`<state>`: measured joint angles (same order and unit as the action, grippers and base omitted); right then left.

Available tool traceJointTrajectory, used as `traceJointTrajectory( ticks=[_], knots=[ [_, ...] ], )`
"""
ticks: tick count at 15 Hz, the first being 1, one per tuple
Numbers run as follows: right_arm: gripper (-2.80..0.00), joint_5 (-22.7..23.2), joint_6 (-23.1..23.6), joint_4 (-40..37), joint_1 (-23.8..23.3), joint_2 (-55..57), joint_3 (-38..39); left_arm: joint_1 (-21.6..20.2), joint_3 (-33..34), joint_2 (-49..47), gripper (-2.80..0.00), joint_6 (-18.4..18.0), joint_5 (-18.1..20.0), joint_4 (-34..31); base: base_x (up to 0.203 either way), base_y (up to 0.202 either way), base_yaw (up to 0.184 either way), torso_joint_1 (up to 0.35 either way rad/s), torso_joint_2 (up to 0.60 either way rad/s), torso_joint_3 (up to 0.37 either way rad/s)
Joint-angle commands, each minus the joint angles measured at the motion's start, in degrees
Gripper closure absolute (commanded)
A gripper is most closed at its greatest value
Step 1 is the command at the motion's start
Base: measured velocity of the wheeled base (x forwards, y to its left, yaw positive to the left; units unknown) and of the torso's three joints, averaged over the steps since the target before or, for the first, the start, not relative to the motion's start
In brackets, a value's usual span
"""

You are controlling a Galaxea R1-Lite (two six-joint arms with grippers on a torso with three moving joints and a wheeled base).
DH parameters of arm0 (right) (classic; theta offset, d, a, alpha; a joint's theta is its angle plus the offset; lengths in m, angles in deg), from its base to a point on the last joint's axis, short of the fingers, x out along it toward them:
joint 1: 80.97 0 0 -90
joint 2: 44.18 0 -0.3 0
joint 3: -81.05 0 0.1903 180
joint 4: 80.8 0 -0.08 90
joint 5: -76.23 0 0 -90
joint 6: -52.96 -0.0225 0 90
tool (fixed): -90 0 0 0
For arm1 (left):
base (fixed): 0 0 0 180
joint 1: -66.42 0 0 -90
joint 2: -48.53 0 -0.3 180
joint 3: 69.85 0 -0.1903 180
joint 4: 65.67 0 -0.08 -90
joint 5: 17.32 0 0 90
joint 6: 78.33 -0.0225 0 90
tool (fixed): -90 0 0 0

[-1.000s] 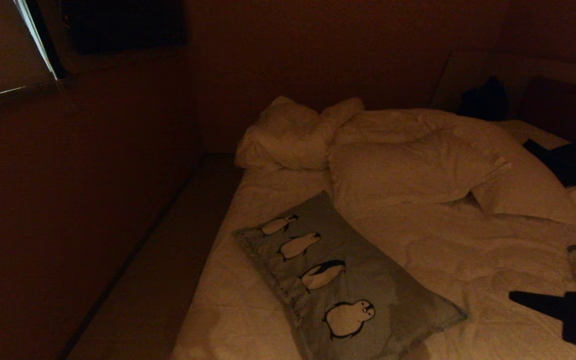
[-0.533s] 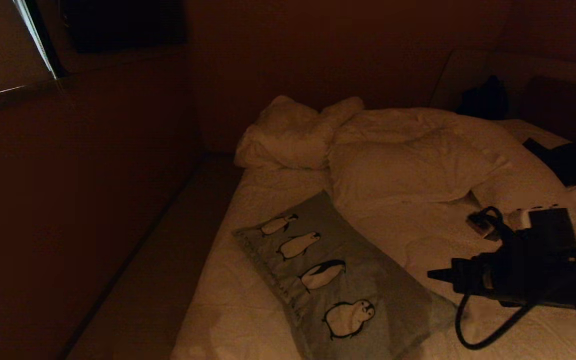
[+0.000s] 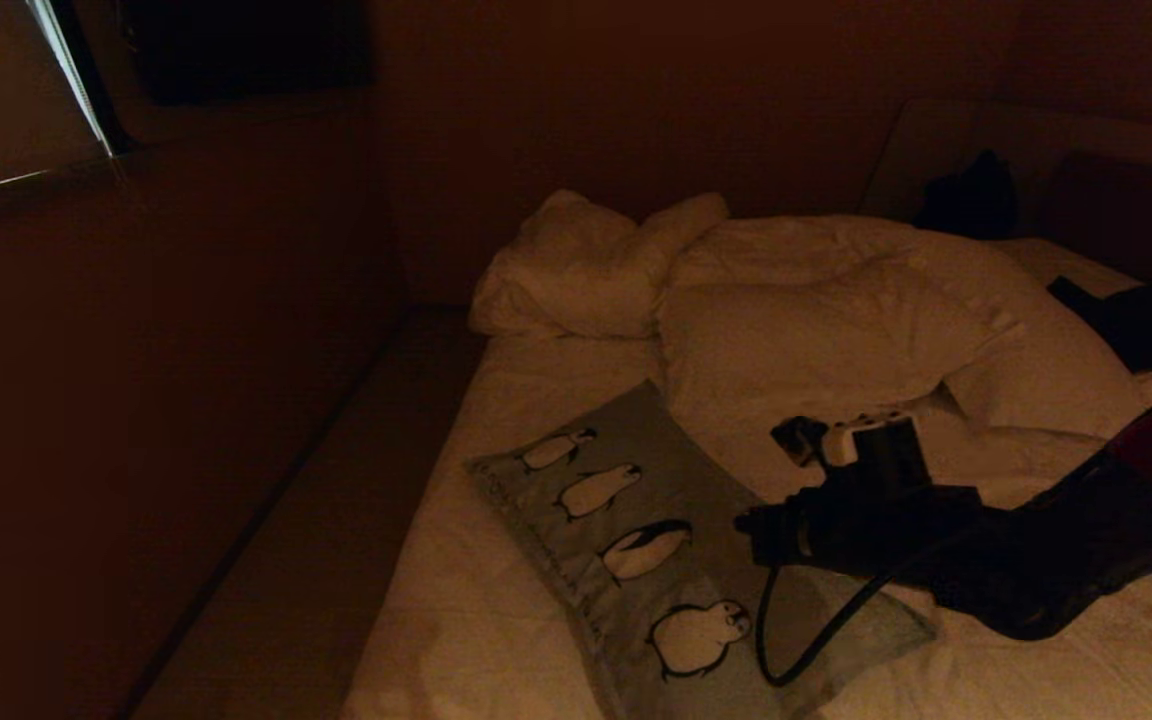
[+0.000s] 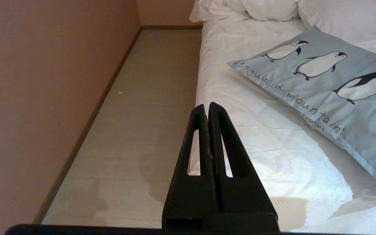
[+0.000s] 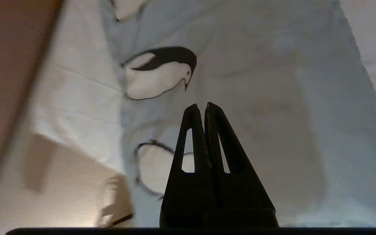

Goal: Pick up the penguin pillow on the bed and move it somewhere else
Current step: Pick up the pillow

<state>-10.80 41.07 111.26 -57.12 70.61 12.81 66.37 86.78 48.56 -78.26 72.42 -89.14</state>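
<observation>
Head view shows the task at its start: nothing is lifted yet. Nearest to the robot, the penguin pillow [image 3: 681,560] lies flat on the bed [image 3: 466,620], close to the bed's near left corner and turned at an angle to the left edge. The right gripper [image 3: 744,522] is above the pillow's right part, its fingers pressed together and holding nothing. From the right wrist view I see the same closed fingers [image 5: 204,111] pointing at the pillow's pale cloth beside one printed penguin; whether they touch the cloth I cannot tell. The left gripper [image 4: 206,109] is also clenched and empty, parked over the floor [image 4: 135,130] just beside the bed's left edge. Farther back, the rumpled duvet [image 3: 836,330] and a white pillow [image 3: 576,270] lie toward the far end of the bed. In my judgement, the opening, the grasp, the lift and the carrying away are all left to do.
</observation>
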Motion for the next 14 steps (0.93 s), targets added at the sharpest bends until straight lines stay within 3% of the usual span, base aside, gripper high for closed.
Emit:
traceJointTrajectory(
  ticks=[1, 4, 5, 14],
  knots=[
    [0.0, -10.0, 2.8, 1.3, 1.4, 3.8, -0.4, 0.0, 0.0, 0.1, 0.0, 0.0, 0.0, 0.0, 0.0, 0.0, 0.0, 0.0, 0.0, 0.0],
    [0.0, -12.2, 3.2, 3.0, 1.8, 6.7, -0.1, 0.0, 0.0, 0.0, 0.0, 0.0, 0.0, 0.0, 0.0, 0.0, 0.0, 0.0, 0.0, 0.0],
    [-2.8, -13.0, 3.3, 3.0, 2.1, 7.2, -0.3, 0.0, 0.0, 0.0, 0.0, 0.0, 0.0, 0.0, 0.0, 0.0, 0.0, 0.0, 0.0, 0.0],
    [-2.8, -15.5, 2.9, 7.0, 6.0, 12.7, 0.0, 0.0, 0.0, 0.0, 0.0, 0.0, 0.0, 0.0, 0.0, 0.0, 0.0, 0.0, 0.0, 0.0]
  ],
)
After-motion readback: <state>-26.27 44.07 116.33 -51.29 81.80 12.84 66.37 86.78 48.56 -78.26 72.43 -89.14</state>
